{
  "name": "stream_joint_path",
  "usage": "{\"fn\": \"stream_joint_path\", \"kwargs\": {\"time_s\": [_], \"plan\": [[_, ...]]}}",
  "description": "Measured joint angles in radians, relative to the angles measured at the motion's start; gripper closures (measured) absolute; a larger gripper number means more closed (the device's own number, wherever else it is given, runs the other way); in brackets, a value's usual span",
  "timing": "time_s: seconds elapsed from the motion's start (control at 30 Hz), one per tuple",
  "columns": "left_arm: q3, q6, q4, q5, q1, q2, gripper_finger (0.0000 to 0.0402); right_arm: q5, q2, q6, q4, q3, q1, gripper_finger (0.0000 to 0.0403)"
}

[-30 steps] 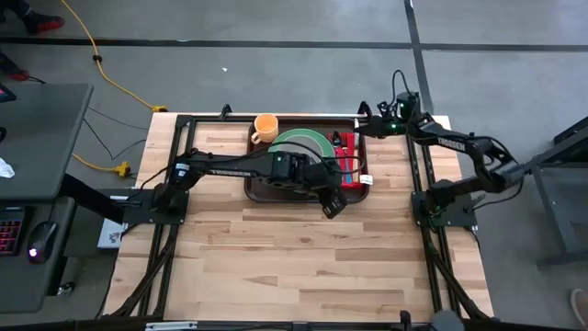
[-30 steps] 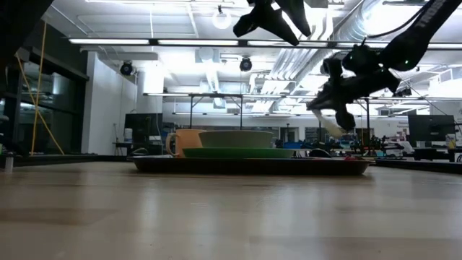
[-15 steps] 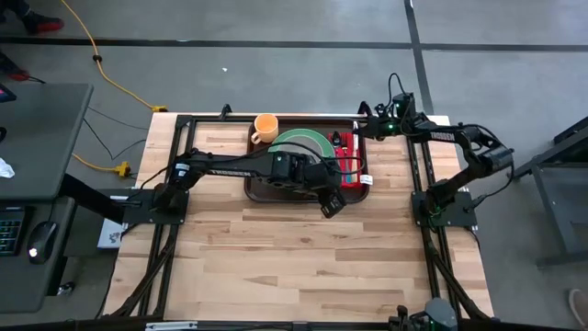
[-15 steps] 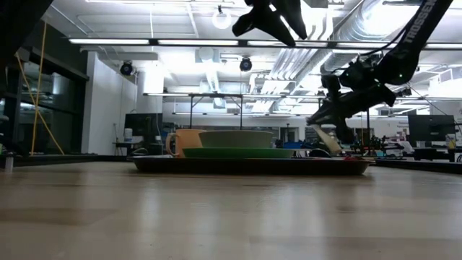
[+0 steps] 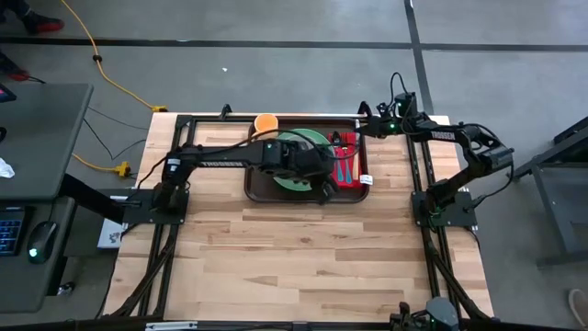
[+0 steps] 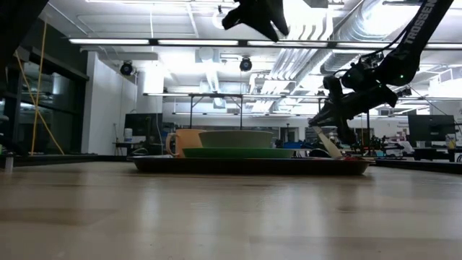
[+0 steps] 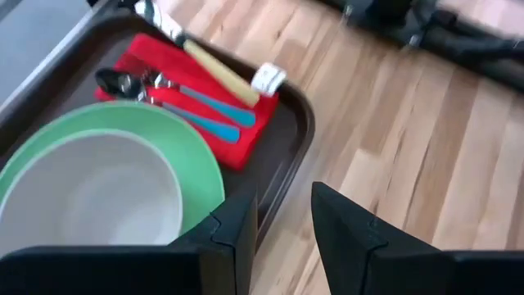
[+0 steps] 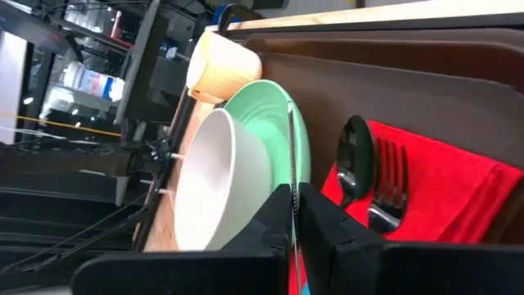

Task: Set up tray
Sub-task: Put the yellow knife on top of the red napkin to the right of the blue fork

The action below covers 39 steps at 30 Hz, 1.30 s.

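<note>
On the pale wooden plank bench [image 5: 303, 248], the left arm reaches in from the left side, and its left tool [image 5: 325, 190] hangs above the near rim of the tray, fingers [image 7: 233, 238] spread with nothing between them.

The tray [image 5: 260, 188] lies flat at the far middle of the bench, its long axis running left to right across the bench, a long side towards each of the far and near edges. It is dark brown, smooth plastic, rectangular with rounded corners and a low raised rim. In the low view it shows as a thin dark slab [image 6: 173, 165] under the dishes.

A small orange cup [image 5: 265, 121] sits at the tray's far left corner. Just right of it is a round green plate [image 5: 308, 140], glossy and shallow, carrying a wide off-white bowl [image 7: 90, 197].

Right of the plate, a red napkin [image 5: 352, 173], a flat rectangle of cloth, lies on the tray floor. On it rest a dark spoon [image 8: 356, 160] and a fork [image 8: 391, 184] with blue handles [image 7: 214, 115].

The right tool [image 5: 365, 128] is at the tray's far right corner, its fingers [image 8: 327, 225] pressed together on the blade of a knife with a pale wooden handle.
</note>
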Motion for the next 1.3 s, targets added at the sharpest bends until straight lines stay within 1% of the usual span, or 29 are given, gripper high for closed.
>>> {"fn": "stream_joint_path", "kwargs": {"time_s": [0.07, 0.13, 0.2, 0.23, 0.33, 0.4, 0.47, 0.53, 0.6, 0.63, 0.7, 0.77, 0.8, 0.9, 0.97, 1.13, 1.3], "plan": [[-0.025, -0.001, -0.002, 0.001, 0.003, -0.009, 0.0257, 0.017, 0.000, -0.005, -0.002, 0.000, 0.000, 0.0403], [-0.068, -0.013, 0.036, 0.006, 0.004, -0.024, 0.0257, 0.024, 0.000, -0.009, -0.002, 0.000, 0.000, 0.0403], [-0.132, -0.021, 0.061, 0.010, 0.005, -0.052, 0.0257, 0.026, 0.000, -0.016, -0.004, 0.000, 0.000, 0.0403], [-0.165, -0.023, 0.102, 0.012, 0.005, -0.067, 0.0257, 0.029, 0.000, -0.021, -0.006, 0.000, 0.000, 0.0403], [-0.297, -0.046, 0.185, 0.020, 0.004, -0.138, 0.0257, 0.032, 0.000, -0.032, -0.011, 0.000, 0.000, 0.0403], [-0.403, -0.068, 0.288, 0.021, 0.004, -0.201, 0.0257, 0.032, 0.000, -0.038, -0.018, 0.000, 0.000, 0.0403], [-0.522, -0.092, 0.357, 0.022, 0.004, -0.273, 0.0257, 0.037, 0.001, -0.043, -0.021, 0.000, 0.002, 0.0403], [-0.635, -0.107, 0.473, 0.022, 0.004, -0.346, 0.0257, 0.038, 0.001, -0.046, -0.020, 0.000, 0.002, 0.0403], [-0.737, -0.126, 0.540, 0.020, -0.004, -0.412, 0.0257, 0.038, 0.001, -0.054, -0.021, 0.000, 0.002, 0.0403], [-0.780, -0.133, 0.599, 0.018, -0.008, -0.441, 0.0256, 0.036, 0.001, -0.057, -0.021, 0.000, 0.002, 0.0403], [-0.866, -0.149, 0.638, 0.009, -0.010, -0.497, 0.0257, 0.039, 0.003, -0.063, -0.021, 0.000, 0.003, 0.0403], [-0.924, -0.157, 0.722, 0.007, -0.022, -0.530, 0.0257, 0.034, 0.016, -0.063, -0.014, 0.000, 0.003, 0.0403], [-0.954, -0.160, 0.728, 0.004, -0.025, -0.550, 0.0257, 0.033, 0.028, -0.061, -0.006, 0.000, 0.005, 0.0403], [-1.001, -0.179, 0.773, -0.006, -0.034, -0.575, 0.0257, 0.024, 0.070, -0.059, 0.017, -0.001, 0.009, 0.0403], [-1.024, -0.185, 0.745, -0.007, -0.037, -0.586, 0.0257, 0.020, 0.102, -0.055, 0.052, -0.001, 0.018, 0.0403], [-1.030, -0.198, 0.754, 0.005, -0.038, -0.584, 0.0257, -0.012, 0.160, -0.042, 0.060, 0.037, 0.018, 0.0403], [-1.030, -0.201, 0.735, 0.005, -0.036, -0.584, 0.0257, -0.001, 0.190, -0.067, 0.020, 0.084, 0.018, 0.0403]]}}
